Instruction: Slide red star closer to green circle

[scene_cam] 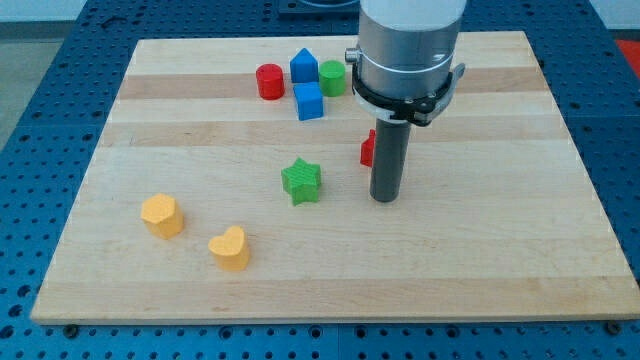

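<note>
The red star (368, 148) lies near the board's middle, mostly hidden behind my rod; only its left edge shows. My tip (385, 198) rests on the board just below and right of it, touching or nearly so. The green circle (333, 77) sits near the view's top, up and left of the star, beside the blue blocks.
A red cylinder (270, 81), a blue house-shaped block (304, 67) and a blue cube (309, 101) cluster by the green circle. A green star (301, 181) lies left of my tip. A yellow block (161, 215) and a yellow heart (230, 248) sit at lower left on the wooden board (500, 240).
</note>
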